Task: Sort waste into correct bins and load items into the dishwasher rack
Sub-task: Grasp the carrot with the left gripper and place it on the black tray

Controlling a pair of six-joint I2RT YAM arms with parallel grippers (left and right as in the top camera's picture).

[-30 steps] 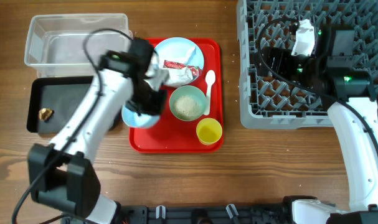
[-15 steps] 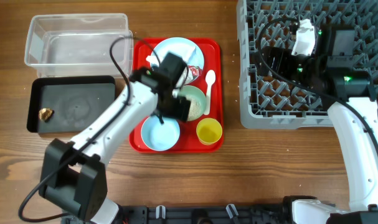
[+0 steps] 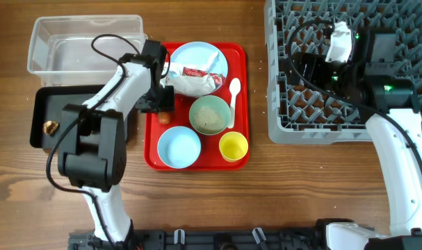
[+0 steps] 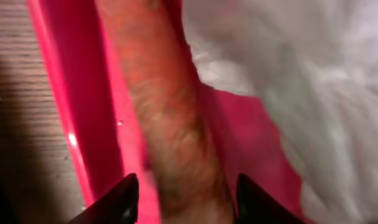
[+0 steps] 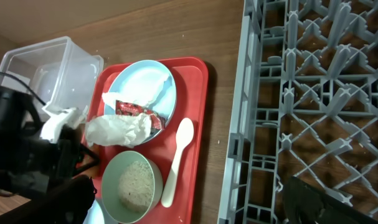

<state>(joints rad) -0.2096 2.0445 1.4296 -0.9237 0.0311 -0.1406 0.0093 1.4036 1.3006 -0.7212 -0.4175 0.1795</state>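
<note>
My left gripper (image 3: 160, 105) is at the left edge of the red tray, jaws open on either side of the orange carrot (image 4: 170, 124), whose tip shows in the overhead view (image 3: 165, 118). The crumpled white wrapper (image 3: 191, 84) and the red snack wrapper (image 3: 195, 71) lie on the light blue plate (image 3: 204, 55). The pale green bowl (image 3: 211, 114) holds rice. The light blue bowl (image 3: 179, 148), yellow cup (image 3: 233, 146) and white spoon (image 3: 233, 92) sit on the tray. My right gripper (image 3: 306, 68) hovers open and empty over the grey rack (image 3: 280, 104).
The clear tub (image 3: 85, 43) stands at the back left. The black tray (image 3: 65, 111) in front of it holds a brown scrap (image 3: 51, 127). The red serving tray (image 3: 240, 55) lies between the bins and the rack. My left arm reaches across the black tray.
The light blue bowl went from my left gripper to the tray's front left. My left gripper then moved left to the tray's edge, around the carrot. The right arm has not moved.
</note>
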